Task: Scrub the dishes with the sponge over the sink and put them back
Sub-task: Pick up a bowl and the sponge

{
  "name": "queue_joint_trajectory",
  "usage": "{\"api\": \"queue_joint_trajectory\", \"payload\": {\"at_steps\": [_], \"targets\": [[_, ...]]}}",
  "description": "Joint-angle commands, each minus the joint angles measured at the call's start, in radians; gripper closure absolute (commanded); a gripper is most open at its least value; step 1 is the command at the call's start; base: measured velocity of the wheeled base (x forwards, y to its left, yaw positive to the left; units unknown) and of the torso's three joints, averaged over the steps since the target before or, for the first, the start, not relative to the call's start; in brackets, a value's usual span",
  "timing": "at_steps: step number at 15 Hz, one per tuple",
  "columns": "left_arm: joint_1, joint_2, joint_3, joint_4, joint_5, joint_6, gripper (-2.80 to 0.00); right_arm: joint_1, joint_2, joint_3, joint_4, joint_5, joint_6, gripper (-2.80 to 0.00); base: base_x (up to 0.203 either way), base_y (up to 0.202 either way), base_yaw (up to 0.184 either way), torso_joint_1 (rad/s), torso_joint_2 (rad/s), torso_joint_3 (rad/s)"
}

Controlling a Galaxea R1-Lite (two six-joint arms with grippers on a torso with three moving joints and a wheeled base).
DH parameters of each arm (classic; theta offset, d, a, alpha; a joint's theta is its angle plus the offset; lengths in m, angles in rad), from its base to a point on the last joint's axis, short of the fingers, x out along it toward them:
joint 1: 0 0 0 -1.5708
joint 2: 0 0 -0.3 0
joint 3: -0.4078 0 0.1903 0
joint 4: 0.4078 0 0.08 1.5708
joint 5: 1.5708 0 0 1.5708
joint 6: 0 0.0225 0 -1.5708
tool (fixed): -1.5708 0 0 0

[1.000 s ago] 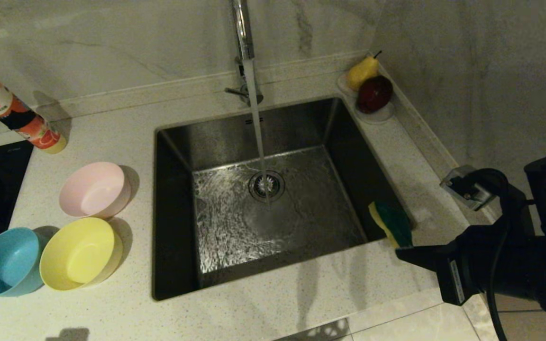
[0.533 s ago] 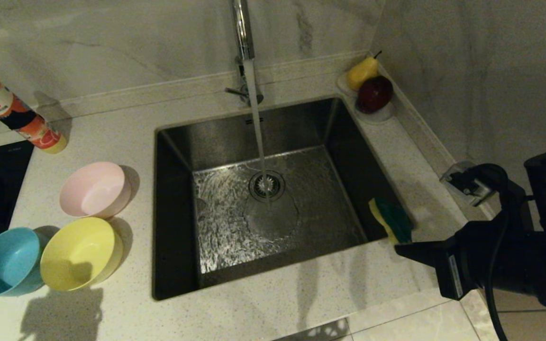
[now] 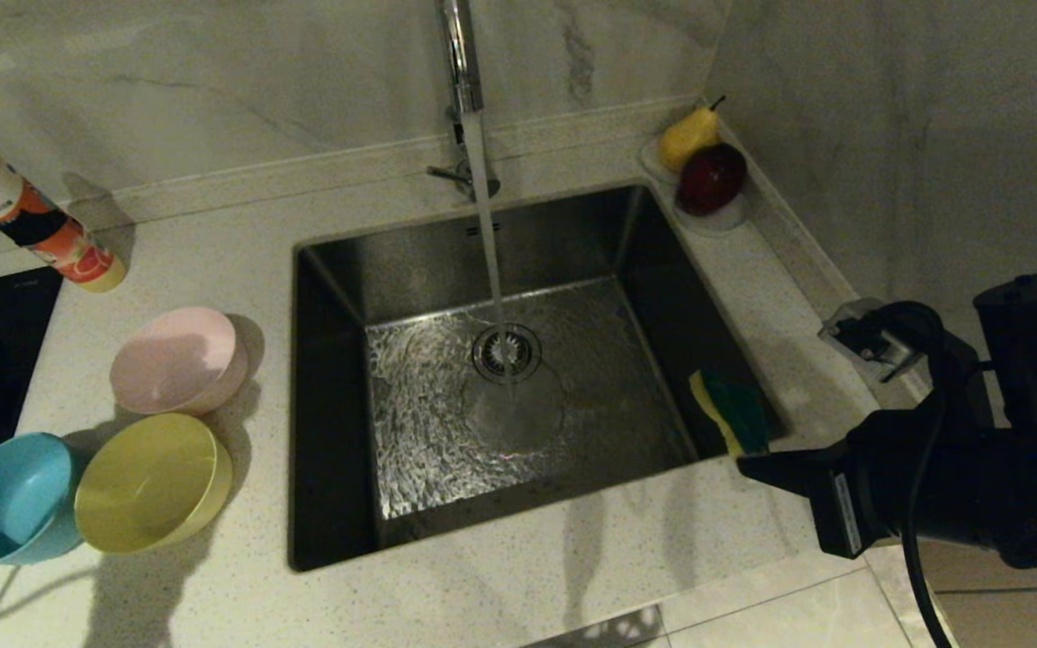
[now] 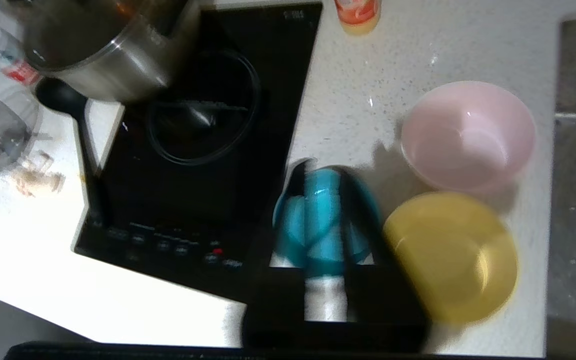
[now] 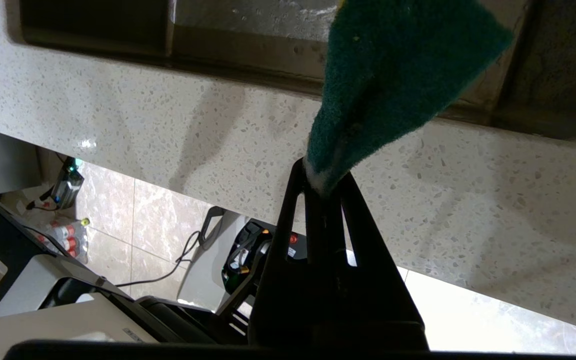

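Head view: sponge (image 3: 727,409) upright, pinched in right end effector (image 3: 746,465).

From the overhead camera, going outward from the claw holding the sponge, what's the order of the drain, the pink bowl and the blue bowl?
Measured from the right gripper, shut on the sponge at the sink's near-right corner:
1. Drain, middle of the sink floor.
2. Pink bowl, on the counter left of the sink.
3. Blue bowl, far left by the counter's edge.
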Motion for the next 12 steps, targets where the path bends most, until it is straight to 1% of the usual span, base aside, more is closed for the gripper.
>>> {"api": "queue_joint_trajectory", "payload": {"at_steps": [1, 2, 3, 4, 6, 9, 10, 11, 12], "targets": [[0.037, 0.250, -0.101, 0.005, 0.004, -0.063, -2.80, 0.001, 0.008, -0.001, 0.001, 0.000, 0.000, 0.00, 0.000, 0.000, 0.000, 0.000, 0.00, 0.000], [0.071, 0.306, -0.137, 0.006, -0.007, -0.091, -2.80, 0.001, 0.013, -0.001, 0.001, 0.000, -0.002, 0.00, 0.000, 0.000, 0.000, 0.000, 0.00, 0.000], [0.122, 0.361, -0.163, 0.007, -0.033, -0.109, -2.80, 0.001, 0.022, -0.002, -0.001, 0.001, -0.001, 0.00, 0.000, 0.000, 0.000, 0.000, 0.00, 0.000], [0.192, 0.414, -0.183, 0.008, -0.080, -0.130, -2.80, 0.001, 0.032, -0.002, -0.001, 0.001, 0.000, 0.00, 0.000, 0.000, 0.000, 0.000, 0.00, 0.000], [0.310, 0.489, -0.209, 0.019, -0.209, -0.176, -2.80, 0.001, 0.046, -0.002, -0.001, 0.003, 0.001, 0.00, 0.000, 0.000, 0.000, 0.000, 0.00, 0.000], [0.470, 0.512, -0.205, 0.061, -0.494, -0.240, -2.80, 0.001, 0.072, -0.004, -0.002, 0.003, 0.001, 0.00, 0.000, 0.000, 0.000, 0.000, 0.00, 0.000], [0.521, 0.516, -0.202, 0.079, -0.560, -0.252, -2.80, 0.001, 0.076, -0.004, -0.004, 0.004, 0.001, 0.00, 0.000, 0.000, 0.000, 0.000, 0.00, 0.000], [0.561, 0.525, -0.196, 0.091, -0.607, -0.260, -2.80, 0.001, 0.081, -0.002, -0.012, 0.003, 0.001, 0.00, 0.000, 0.000, 0.000, 0.000, 0.00, 0.000], [0.581, 0.533, -0.172, 0.098, -0.632, -0.273, -2.80, 0.001, 0.084, 0.002, -0.026, 0.003, 0.002, 0.00, 0.000, 0.000, 0.000, 0.000, 0.00, 0.000]]}}
